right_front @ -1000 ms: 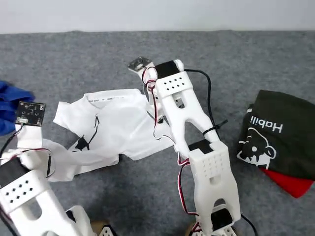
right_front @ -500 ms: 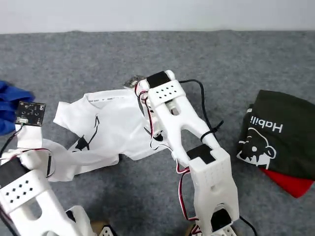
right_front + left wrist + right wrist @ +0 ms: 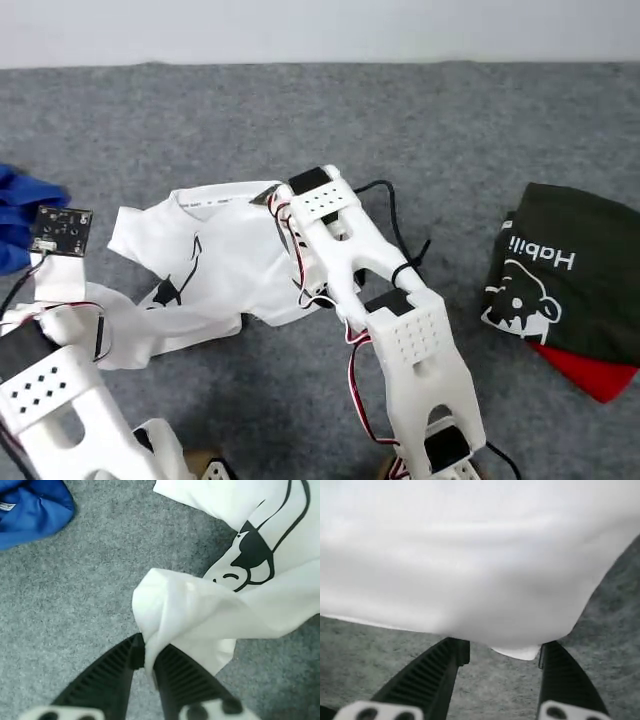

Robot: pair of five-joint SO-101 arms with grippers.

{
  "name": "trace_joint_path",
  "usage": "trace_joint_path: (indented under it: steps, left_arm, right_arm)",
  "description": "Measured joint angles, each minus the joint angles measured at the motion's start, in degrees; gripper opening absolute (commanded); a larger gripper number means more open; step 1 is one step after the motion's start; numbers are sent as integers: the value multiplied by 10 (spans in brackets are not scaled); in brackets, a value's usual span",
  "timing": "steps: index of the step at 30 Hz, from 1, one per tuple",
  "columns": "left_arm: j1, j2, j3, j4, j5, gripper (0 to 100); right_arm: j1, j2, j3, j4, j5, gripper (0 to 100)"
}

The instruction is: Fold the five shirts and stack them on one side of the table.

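Change: right arm has swung in from past the far corner of the white shirt (image 3: 230, 255); its tip now sits over that shirt's far right edge. Left arm unmoved.
Left gripper (image 3: 148, 662): fingers pinched tight on a bunched fold of the white shirt (image 3: 240, 595), beside the black print.
Right gripper (image 3: 502, 651): fingers spread apart, straddling the white shirt's (image 3: 470, 555) hem, cloth above and carpet below.
High view: right gripper (image 3: 268, 197) at the white shirt's right edge.
Blue shirt (image 3: 18, 215): crumpled at the table's left edge, near the left arm; its corner (image 3: 30, 507) shows in the left wrist view.
Dark shirt (image 3: 565, 265): folded, lying on a red shirt (image 3: 590, 372) at the right edge.
Room: grey table (image 3: 450, 130) runs between the white shirt and the dark stack, well apart.
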Motion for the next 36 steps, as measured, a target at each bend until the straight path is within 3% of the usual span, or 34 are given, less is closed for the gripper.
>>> trace_joint_path:
  steps: [6,14,20,26,33,36]
  left_arm:
    - [0,0,0,0,0,5]
    - [0,-2,-3,0,0,5]
    - [6,-50,-72,21,14,7]
    - [7,-102,-97,46,18,144]
    - [7,-86,-97,-36,20,14]
    - [7,-52,-100,-69,21,6]
  right_arm:
    - [4,-2,0,-13,33,7]
    - [19,0,-7,-11,62,10]
    - [43,4,-48,40,85,10]
    - [107,-49,-59,40,109,10]
    - [143,-122,-64,40,120,10]
    - [143,-144,-108,40,120,10]
